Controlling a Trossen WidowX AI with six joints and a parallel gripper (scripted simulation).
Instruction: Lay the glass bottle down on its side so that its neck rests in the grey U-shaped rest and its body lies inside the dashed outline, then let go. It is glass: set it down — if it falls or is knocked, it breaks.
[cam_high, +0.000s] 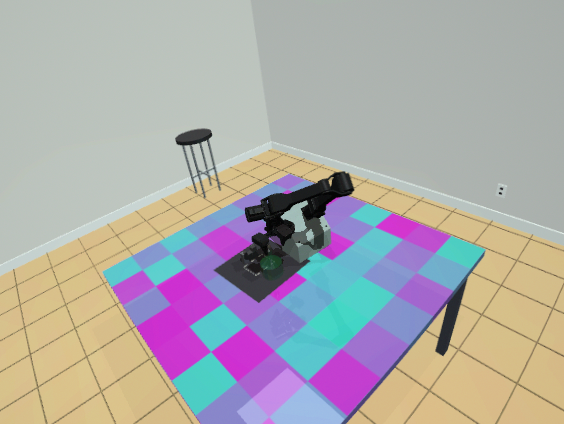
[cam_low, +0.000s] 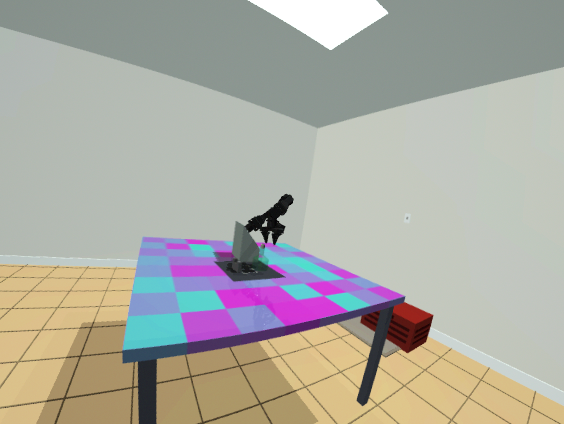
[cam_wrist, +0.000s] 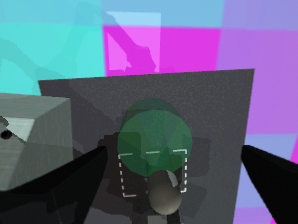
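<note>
Hand observed with its fingers wide apart and nothing between them; in the wrist view one finger enters from the lower left and the other from the lower right. The glass bottle is green and stands upright, not laid down; the wrist view shows it from above near the centre, its grey top toward the lower edge of the frame. The dashed outline is partly overlapped by the bottle in the wrist view; both appear over a dark mat. A grey-green block occupies the left of the wrist view; the black arm rises above it in the exterior view. The checkered surface carries the mat; a black-topped stool stands upper left in the top view; a red slatted box lies lower right in the exterior view.
</note>
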